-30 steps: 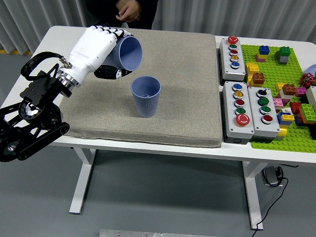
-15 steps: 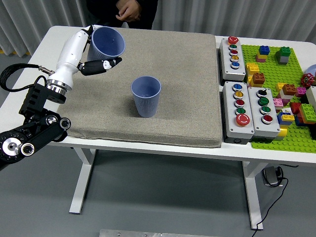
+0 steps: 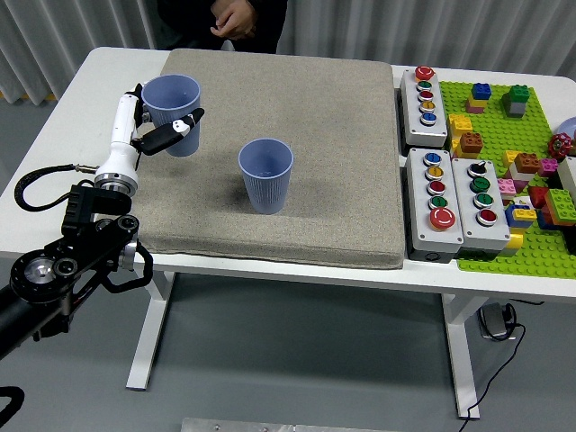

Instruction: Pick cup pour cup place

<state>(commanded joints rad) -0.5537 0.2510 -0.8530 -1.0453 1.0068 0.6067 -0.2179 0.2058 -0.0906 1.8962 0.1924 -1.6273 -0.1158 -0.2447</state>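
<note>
Risk: held cup (image 3: 171,110) tipping on release if set down off-level on the soft mat (image 3: 342,135) (fingers possibly dragging it over). Left hand (image 3: 153,130) wrapped around that upright cup at the mat's left edge, forearm slanting. Second cup (image 3: 265,175) upright, mid-mat, well apart.

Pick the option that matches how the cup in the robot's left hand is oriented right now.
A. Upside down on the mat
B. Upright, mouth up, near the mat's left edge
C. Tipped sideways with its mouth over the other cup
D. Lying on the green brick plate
B: the held cup stands upright with its mouth up in the left hand, near the left edge of the grey mat, apart from the second cup at the mat's middle.
</note>
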